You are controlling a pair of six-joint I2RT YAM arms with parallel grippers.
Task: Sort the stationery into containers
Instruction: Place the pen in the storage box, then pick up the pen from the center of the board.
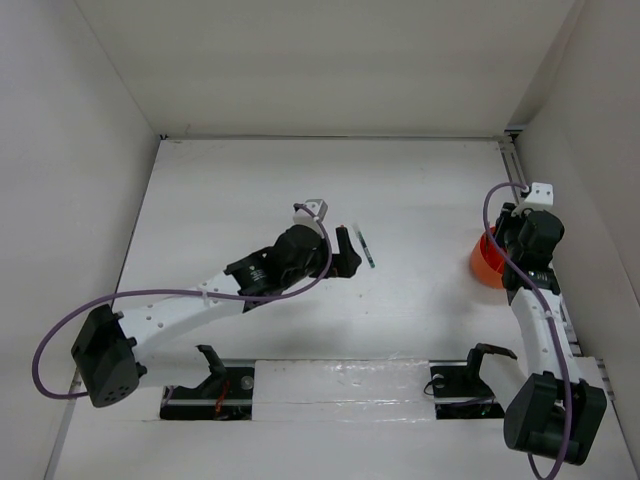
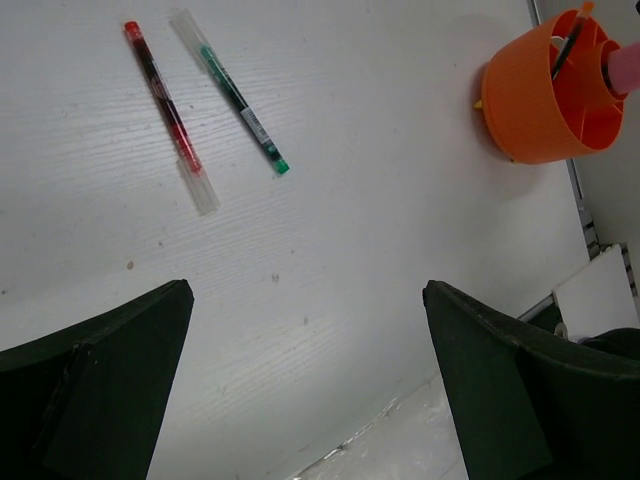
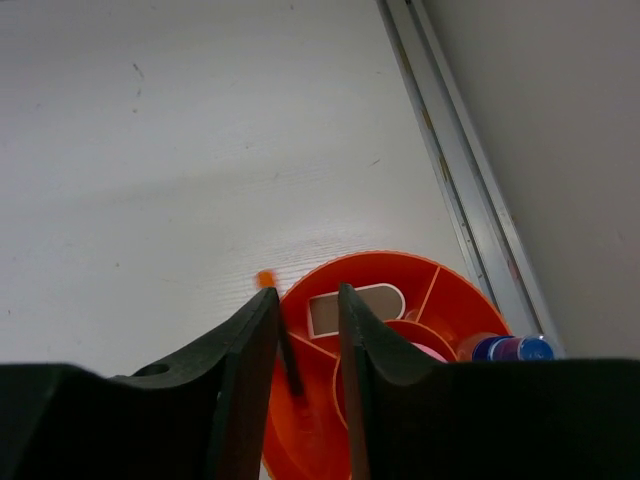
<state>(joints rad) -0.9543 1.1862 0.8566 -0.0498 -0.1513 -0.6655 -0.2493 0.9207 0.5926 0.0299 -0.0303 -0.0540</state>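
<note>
**Left arm.** The left end effector (image 2: 307, 290) has its fingers spread wide with nothing between them, and it hangs over the bare white tabletop (image 2: 380, 250). Ahead of it lie a thin red pen with a clear barrel (image 2: 168, 115) and a thin green pen with a clear barrel (image 2: 232, 92). They lie flat and roughly parallel, near each other but not touching. The round orange plastic tub (image 2: 520, 100) sits well apart from both, off to the right by the rail.

**Right arm.** The right end effector (image 3: 305, 295) is over the tub, fingers drawn nearly together with a narrow slot between them. A thin dark pen with an orange tip (image 3: 285, 350) shows in that slot, close against one finger, its lower end down in a compartment. It is loose, not gripped. The tub also holds a clear bottle with a blue cap (image 3: 515, 348), a pink-capped cylinder (image 3: 430, 350) and a small tan block (image 3: 330, 313).

**Step in hand (judged).** This looks like the left arm's pick of a pen.
- Take the green pen first, since it lies on the tub side.
- Turn your wrist so the fingers straddle the barrel crosswise, not along it.
- Come down at mid-barrel, and keep the far finger out of the gap beside the red pen.
- Get low before closing. A thin round barrel will likely roll if you nudge it.
- Close gently and lift straight up.
- Before you carry the pen across, see that the right arm has left the tub, or the two arms may meet over it.
</note>
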